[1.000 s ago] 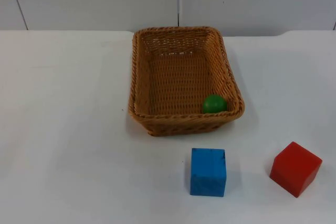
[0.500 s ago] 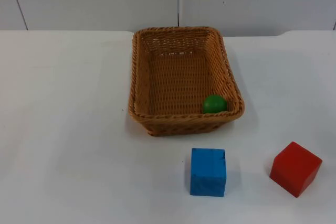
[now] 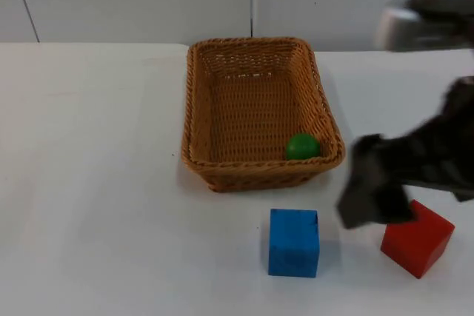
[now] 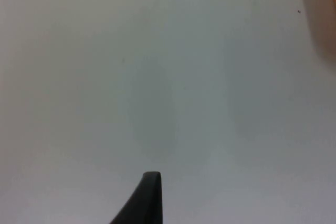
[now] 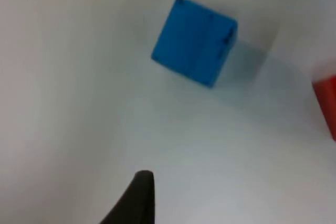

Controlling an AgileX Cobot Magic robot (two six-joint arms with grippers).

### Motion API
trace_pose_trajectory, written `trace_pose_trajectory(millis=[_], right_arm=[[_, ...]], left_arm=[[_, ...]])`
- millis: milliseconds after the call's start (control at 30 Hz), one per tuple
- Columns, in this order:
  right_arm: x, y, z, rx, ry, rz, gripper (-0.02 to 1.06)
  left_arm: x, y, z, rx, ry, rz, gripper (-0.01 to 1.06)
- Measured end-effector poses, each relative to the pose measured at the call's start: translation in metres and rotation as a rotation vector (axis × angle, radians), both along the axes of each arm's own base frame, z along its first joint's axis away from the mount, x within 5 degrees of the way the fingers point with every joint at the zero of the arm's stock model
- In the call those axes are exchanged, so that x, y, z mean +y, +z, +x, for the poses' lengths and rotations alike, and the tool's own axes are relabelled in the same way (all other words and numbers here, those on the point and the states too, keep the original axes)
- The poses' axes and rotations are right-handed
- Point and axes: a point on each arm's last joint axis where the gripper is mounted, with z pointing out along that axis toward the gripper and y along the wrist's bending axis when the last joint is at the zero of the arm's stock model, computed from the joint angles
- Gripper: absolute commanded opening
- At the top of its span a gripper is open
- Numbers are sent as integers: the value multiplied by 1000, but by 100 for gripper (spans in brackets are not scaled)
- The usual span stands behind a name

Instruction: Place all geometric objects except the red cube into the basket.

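Green ball (image 3: 302,146) already in the basket (image 3: 198,101). Blue cube (image 3: 293,243) left to do: on the table, just ahead of the right gripper (image 3: 370,196); red cube (image 3: 417,238) beside it, correctly left out. Right jaws blurred, can't tell. Left gripper (image 4: 149,192) waits over bare table, jaws unclear.

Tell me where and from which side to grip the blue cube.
Grip the blue cube from above, fingers on its two opposite vertical side faces. It sits flat and square on the table, with bare table on both sides and the red cube well apart. The right gripper is nearest, so it probably suits best.
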Motion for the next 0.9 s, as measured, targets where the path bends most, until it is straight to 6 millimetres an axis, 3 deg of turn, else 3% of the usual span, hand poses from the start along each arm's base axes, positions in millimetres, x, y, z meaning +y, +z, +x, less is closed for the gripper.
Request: trace_pose_trajectory(millis=[100, 233, 267, 433, 733, 800, 867, 900], right_arm=[[14, -4, 6, -27, -16, -17, 100], [44, -30, 24, -66, -88, -44, 100], [44, -30, 24, -66, -88, -44, 100], [59, -68, 35, -35, -162, -27, 100], [71, -107, 41, -13, -191, 22, 99], [72, -118, 42, -4, -207, 19, 94], [72, -123, 42, 3, -212, 13, 82], [72, -128, 42, 10, -219, 7, 82]], left_arm=[[0, 0, 0, 0, -2, 2, 105], [0, 0, 0, -2, -13, 8, 105], [0, 0, 0, -2, -13, 8, 105], [0, 0, 0, -3, -18, 12, 105], [0, 0, 0, -7, -19, 13, 105], [0, 0, 0, -7, -19, 13, 105], [0, 0, 0, -7, -19, 13, 105], [0, 0, 0, -7, -19, 13, 105]])
